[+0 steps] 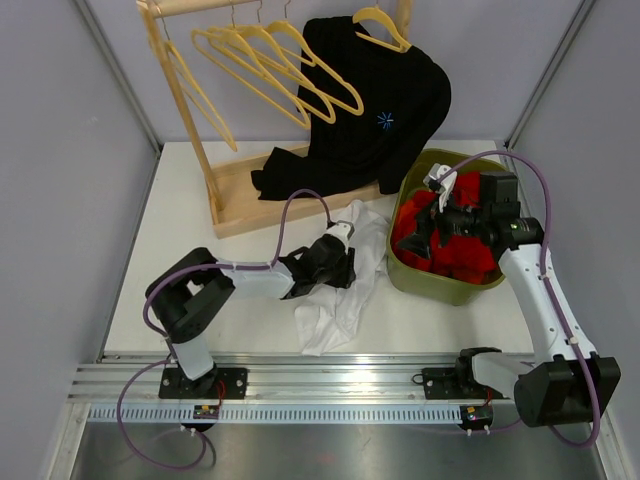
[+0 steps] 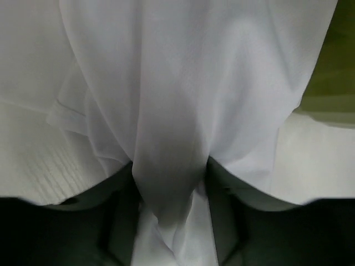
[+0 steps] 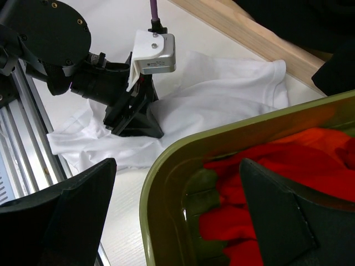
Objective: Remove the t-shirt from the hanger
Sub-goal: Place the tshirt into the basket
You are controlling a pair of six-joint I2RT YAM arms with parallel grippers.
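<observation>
A white t-shirt [image 1: 350, 290] lies crumpled on the table, off any hanger. My left gripper [image 1: 332, 264] is closing on a fold of it; in the left wrist view the white cloth [image 2: 166, 83] is between the fingers of the gripper [image 2: 169, 221]. A black t-shirt [image 1: 370, 110] hangs on a yellow hanger [image 1: 380, 25] at the right of the wooden rack [image 1: 190, 110]. My right gripper [image 1: 425, 232] is open and empty, and in the right wrist view the gripper [image 3: 177, 166] hovers over the near left rim of the green bin [image 3: 166, 160]. That view also shows the white shirt [image 3: 222, 100] and the left gripper [image 3: 133, 113].
The green bin [image 1: 440, 282] holds red clothes [image 1: 460, 250] at the right. Several empty yellow hangers [image 1: 270, 60] hang on the rack. The rack's wooden base [image 1: 290, 200] lies behind the white shirt. Grey walls stand on both sides.
</observation>
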